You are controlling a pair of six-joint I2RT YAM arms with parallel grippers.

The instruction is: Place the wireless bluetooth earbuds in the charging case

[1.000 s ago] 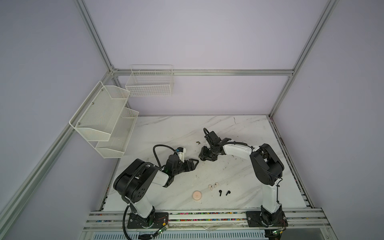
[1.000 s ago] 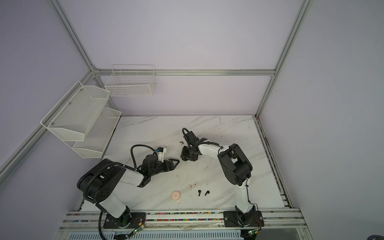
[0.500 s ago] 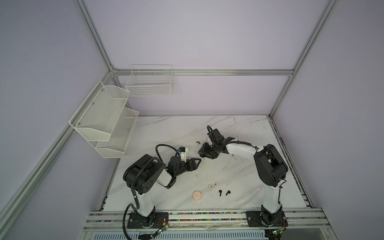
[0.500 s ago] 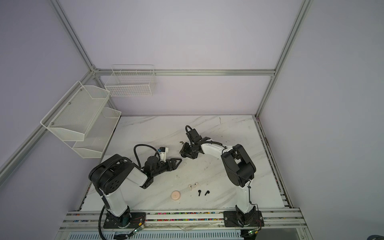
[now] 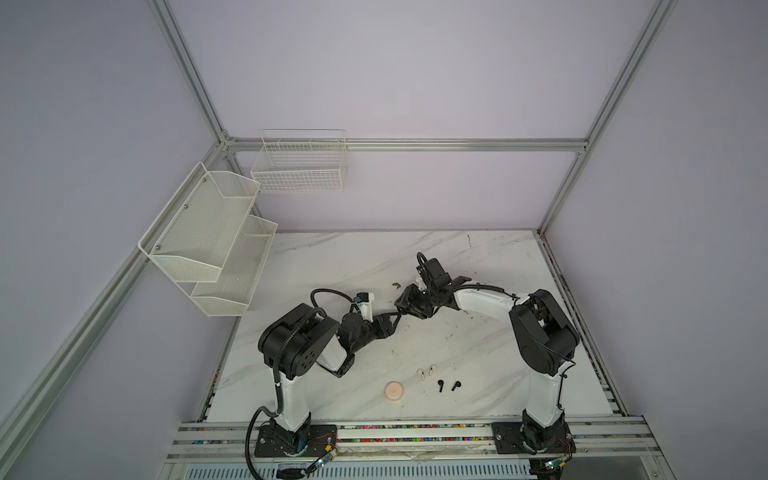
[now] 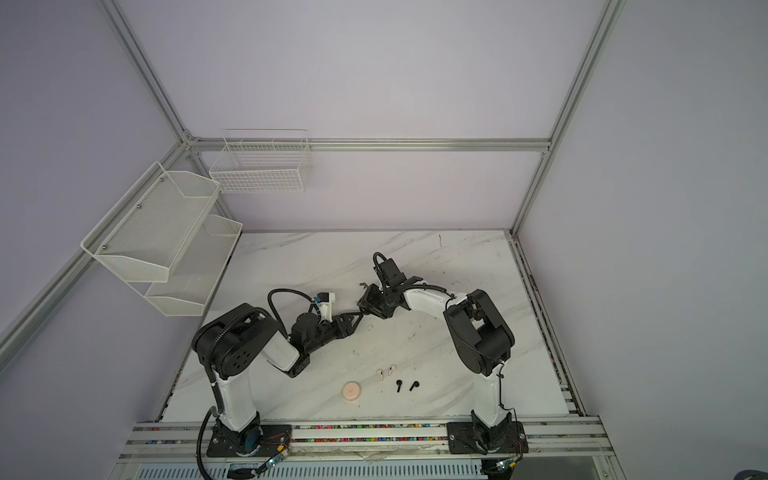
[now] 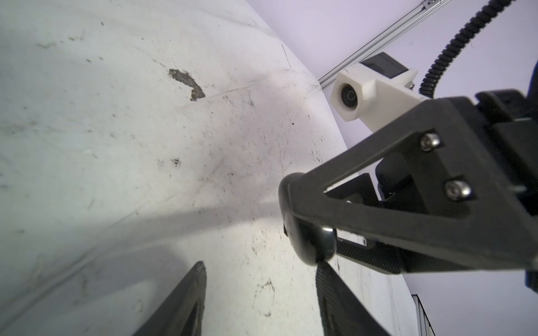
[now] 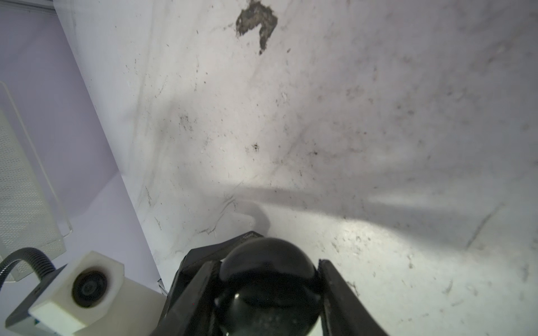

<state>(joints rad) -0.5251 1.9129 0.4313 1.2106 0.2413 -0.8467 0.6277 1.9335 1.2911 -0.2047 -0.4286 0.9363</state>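
Marble surface (image 5: 478,257): seen in both top views, it carries every loose piece in the lower middle of the frame, and the two arms meet at its centre.
Earbuds, top views: there are four, all lying loose. The two pink earbuds (image 5: 421,375) sit just above and to the left of the two black earbuds (image 5: 440,385).
Pink case (image 5: 393,392): there is one, a closed puck near the earbuds on their left, with no claw by it.
Claws, top views: there are two. The right claw (image 5: 409,305) and left claw (image 5: 392,320) are tip to tip at frame centre, well apart from the earbuds.
Left wrist view: the single black case (image 7: 308,229) is pinched by the right claw at right of centre. The left claw's own jaws stand apart over bare surface, with one finger (image 7: 334,291) tip just under the case. This claw is released and holds nothing.
Right wrist view: the right claw is clenched on the black case (image 8: 267,270), whose glossy dome sits between both fingers in the lower middle of the frame.
Why held so: the right claw probably steadies the case so the left claw can work its lid. Whether the lid is open cannot be told.
Task state: no earbud is in a case yet, judging by the four on the surface.
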